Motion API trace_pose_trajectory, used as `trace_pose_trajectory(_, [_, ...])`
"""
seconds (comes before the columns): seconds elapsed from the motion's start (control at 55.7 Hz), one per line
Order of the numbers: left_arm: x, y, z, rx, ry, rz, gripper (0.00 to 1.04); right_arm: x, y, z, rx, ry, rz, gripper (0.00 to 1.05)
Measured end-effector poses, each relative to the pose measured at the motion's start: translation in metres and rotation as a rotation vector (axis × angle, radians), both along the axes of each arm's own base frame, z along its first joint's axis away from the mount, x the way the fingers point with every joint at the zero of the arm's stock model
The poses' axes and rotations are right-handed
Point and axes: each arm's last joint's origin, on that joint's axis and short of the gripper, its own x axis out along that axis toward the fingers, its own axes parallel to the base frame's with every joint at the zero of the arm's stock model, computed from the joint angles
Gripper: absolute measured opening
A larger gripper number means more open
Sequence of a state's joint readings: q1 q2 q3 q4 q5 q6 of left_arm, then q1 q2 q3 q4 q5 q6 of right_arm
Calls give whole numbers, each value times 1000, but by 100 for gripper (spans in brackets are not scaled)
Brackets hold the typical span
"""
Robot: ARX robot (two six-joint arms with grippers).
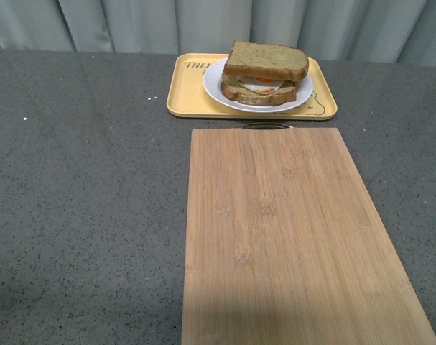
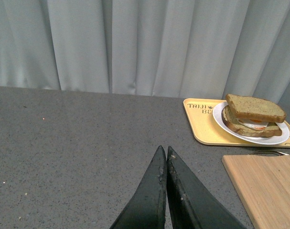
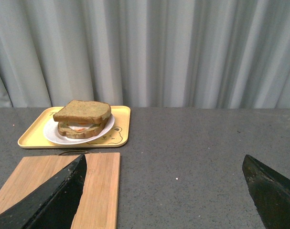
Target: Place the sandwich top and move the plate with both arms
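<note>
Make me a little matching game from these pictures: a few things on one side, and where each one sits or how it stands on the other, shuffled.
Things:
1. sandwich top
2. plate
3. cutting board
4. left gripper
5. right gripper

States or places:
A. bare, nearest the robot
B. fingers pressed together
C. on the yellow tray
D. fingers spread wide
E. resting on the egg and lower slice

Pairs: 1-E, 2-C, 3-A, 4-B, 5-D
</note>
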State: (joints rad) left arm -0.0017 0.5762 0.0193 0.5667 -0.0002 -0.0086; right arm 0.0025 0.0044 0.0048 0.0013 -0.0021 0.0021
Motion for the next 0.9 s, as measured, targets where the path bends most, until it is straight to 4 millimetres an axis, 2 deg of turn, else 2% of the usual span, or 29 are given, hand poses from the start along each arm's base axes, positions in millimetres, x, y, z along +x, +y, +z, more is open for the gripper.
trace_pose_trajectory(0.898, [-25,0,3,0,-13,0,4,0,0,0,0,0,0,95])
